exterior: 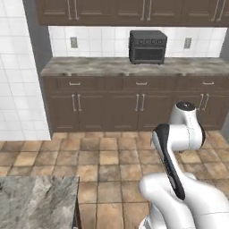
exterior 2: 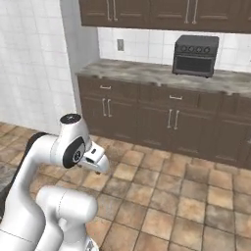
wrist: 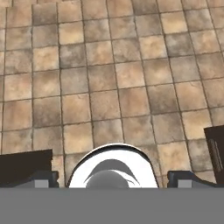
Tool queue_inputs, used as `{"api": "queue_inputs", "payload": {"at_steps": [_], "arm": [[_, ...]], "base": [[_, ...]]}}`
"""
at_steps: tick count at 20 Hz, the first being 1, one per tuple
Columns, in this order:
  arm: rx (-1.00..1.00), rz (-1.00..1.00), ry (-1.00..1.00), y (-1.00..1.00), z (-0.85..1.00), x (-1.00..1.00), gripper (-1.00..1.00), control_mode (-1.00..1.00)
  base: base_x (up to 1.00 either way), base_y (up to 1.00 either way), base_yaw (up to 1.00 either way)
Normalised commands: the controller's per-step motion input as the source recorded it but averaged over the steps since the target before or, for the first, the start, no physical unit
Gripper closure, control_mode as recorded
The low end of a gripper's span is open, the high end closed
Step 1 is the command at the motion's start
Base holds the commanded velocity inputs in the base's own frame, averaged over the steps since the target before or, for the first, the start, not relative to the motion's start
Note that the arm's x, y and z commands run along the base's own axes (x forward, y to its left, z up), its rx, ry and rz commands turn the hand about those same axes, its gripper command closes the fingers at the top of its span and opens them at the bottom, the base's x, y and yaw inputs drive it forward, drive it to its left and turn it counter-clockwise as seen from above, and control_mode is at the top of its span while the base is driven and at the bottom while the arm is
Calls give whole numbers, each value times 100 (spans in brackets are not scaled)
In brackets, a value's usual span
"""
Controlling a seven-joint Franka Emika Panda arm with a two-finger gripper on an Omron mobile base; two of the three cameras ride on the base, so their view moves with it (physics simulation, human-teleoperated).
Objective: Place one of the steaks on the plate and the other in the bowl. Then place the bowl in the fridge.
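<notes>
The steaks are lying where I cannot tell, while the gripper (wrist: 113,178) is hanging empty, fingers (wrist: 43,178) wide apart, above the floor (wrist: 109,87) well before the toaster oven (exterior: 148,46), so careless driving is risking a bump.

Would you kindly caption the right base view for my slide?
White arm folded over tiled floor, facing dark cabinets and a countertop toaster oven.
</notes>
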Motion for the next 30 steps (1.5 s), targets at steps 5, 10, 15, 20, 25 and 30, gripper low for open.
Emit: {"api": "queue_inputs", "payload": {"at_steps": [5,10,15,20,25,30], "arm": [[0,0,0,0,0,0,-100,100],[0,0,0,0,0,0,-100,100],[0,0,0,0,0,0,-100,100],[0,0,0,0,0,0,-100,100],[0,0,0,0,0,0,-100,100],[0,0,0,0,0,0,-100,100]], "base": [[-4,21,61],[-2,21,86],[-3,21,100],[-10,44,100],[-23,84,90],[-35,100,72]]}}
